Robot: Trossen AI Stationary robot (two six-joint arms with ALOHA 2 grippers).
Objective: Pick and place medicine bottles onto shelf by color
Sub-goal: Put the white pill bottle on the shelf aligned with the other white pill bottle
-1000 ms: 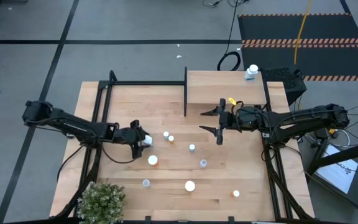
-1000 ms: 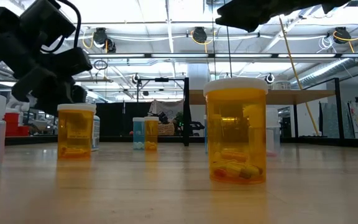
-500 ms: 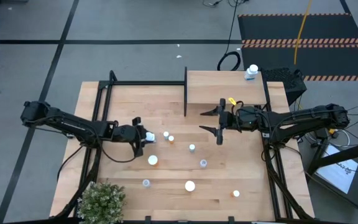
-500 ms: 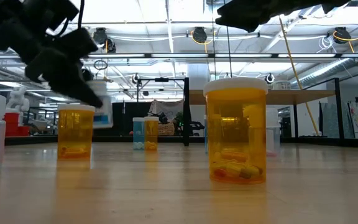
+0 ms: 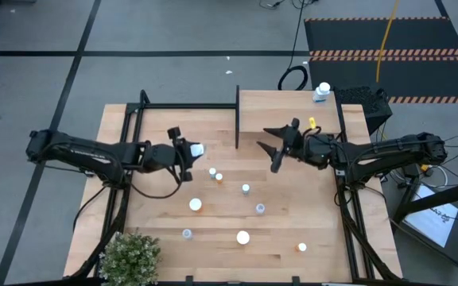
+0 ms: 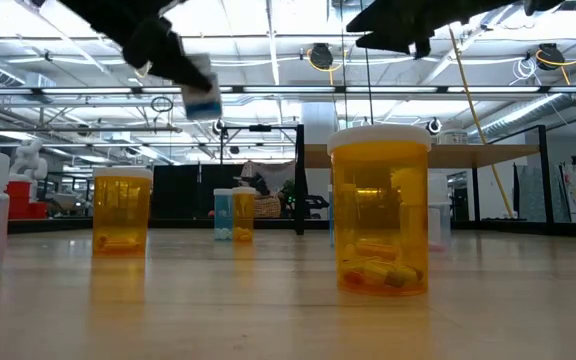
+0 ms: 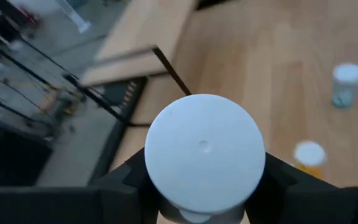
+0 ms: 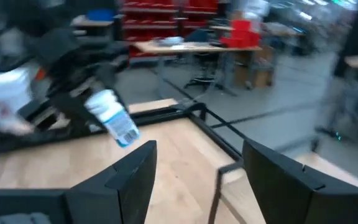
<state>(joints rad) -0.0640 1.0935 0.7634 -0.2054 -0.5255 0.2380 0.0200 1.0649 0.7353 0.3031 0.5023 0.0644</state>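
The left gripper (image 5: 188,151) has its jaws clamped on a pale blue bottle (image 5: 196,148) with a white cap, holding it in the air above the table (image 5: 316,214), just short of the black upright edge of the shelf (image 5: 285,111). The right gripper (image 5: 275,144) hovers beside the shelf with its jaws spread and nothing between them. Several more bottles stand on the table nearer the front, among them a large orange bottle (image 6: 381,222) and a second orange bottle (image 6: 122,212), while one white-capped bottle (image 5: 322,92) sits at the shelf's far corner.
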